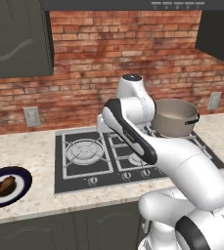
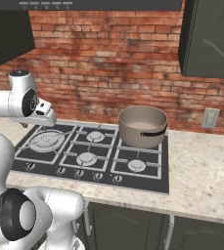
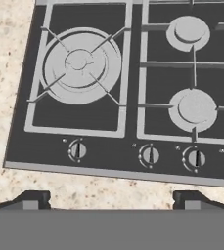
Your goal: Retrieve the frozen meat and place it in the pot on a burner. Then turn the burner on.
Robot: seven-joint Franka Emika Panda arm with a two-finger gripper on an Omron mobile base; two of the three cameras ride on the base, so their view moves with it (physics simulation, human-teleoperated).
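Hovering over the black gas cooktop (image 3: 133, 97), the gripper (image 3: 111, 197) is spread wide, empty; approach the small reddish-brown wedge-shaped frozen meat (image 1: 6, 186) from directly above, fingers straddling it.

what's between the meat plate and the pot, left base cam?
Bare counter, then the cooktop: the big left burner with its grate. The robot's own arm hides the burners nearer the pot. The meat sits on the plate, far left.
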